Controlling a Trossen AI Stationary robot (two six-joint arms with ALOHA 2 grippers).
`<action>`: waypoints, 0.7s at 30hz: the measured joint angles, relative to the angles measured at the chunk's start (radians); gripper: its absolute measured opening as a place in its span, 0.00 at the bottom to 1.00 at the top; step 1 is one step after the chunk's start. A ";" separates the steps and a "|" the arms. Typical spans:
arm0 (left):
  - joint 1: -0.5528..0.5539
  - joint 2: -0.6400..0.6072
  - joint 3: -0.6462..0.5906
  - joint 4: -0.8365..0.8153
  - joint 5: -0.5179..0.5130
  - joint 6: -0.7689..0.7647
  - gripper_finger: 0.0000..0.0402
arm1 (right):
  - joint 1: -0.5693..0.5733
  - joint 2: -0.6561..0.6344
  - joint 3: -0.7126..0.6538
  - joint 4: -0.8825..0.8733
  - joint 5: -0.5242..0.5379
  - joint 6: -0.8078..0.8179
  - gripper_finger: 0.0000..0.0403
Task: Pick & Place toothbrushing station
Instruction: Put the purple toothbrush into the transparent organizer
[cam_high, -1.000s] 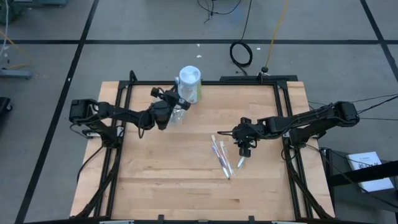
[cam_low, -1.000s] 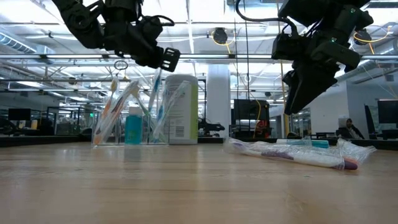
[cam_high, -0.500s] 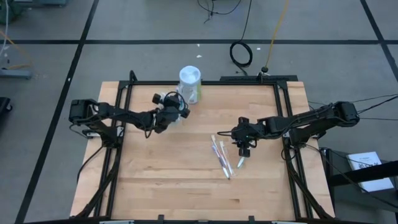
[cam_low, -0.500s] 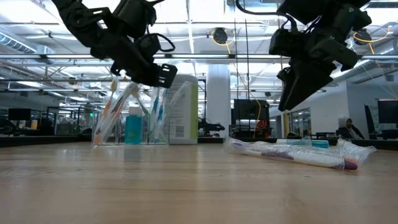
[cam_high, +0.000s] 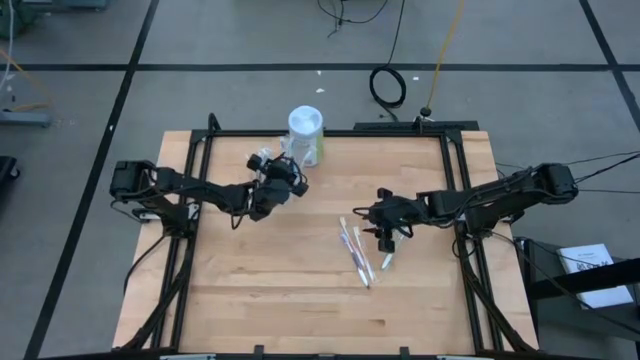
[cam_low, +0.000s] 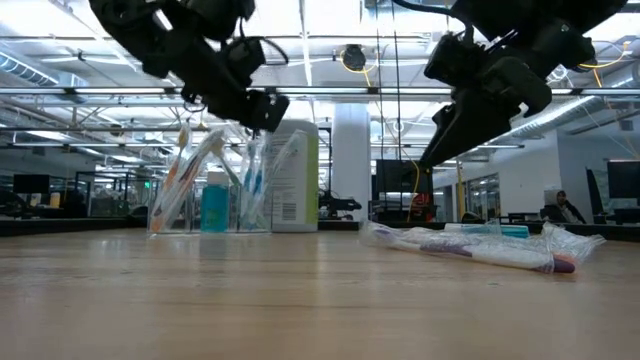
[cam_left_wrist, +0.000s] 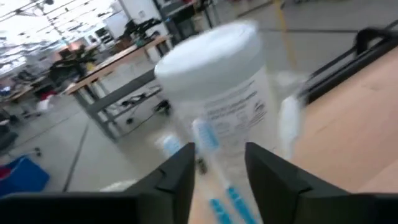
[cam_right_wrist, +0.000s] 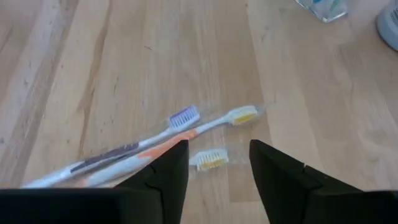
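The clear cup (cam_low: 210, 205) stands at the table's far left-middle, with several toothbrushes leaning in it and a teal tube (cam_low: 214, 208) upright inside. My left gripper (cam_high: 290, 172) hangs over the cup's rim, open. In the left wrist view a blue-bristled toothbrush (cam_left_wrist: 208, 146) rises in the gap between its fingers, and I cannot tell whether a finger touches it. Right of centre, several wrapped toothbrushes (cam_high: 356, 252) lie flat on the table. My right gripper (cam_right_wrist: 217, 171) hovers open just above them, touching nothing.
A white-capped canister with a green label (cam_high: 305, 132) stands just behind the cup, close to my left gripper. A short loose piece (cam_high: 387, 261) lies right of the toothbrush pile. Bare wood stretches across the table's near half.
My left gripper has moved down and a little toward the table's near side, and has tipped further. My right gripper has shifted a little toward the table's left, over the lying toothbrushes. The toothbrushes on the table have not moved.
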 joint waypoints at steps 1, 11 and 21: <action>-0.011 -0.006 0.009 -0.001 -0.002 0.001 0.39 | 0.000 0.000 -0.006 0.015 0.000 0.000 0.42; -0.111 -0.067 0.073 0.000 0.115 -0.018 0.52 | 0.016 0.020 -0.067 0.149 0.000 0.139 0.50; -0.108 -0.065 0.084 0.001 0.220 -0.036 0.53 | 0.164 0.307 0.044 0.289 0.003 0.375 0.48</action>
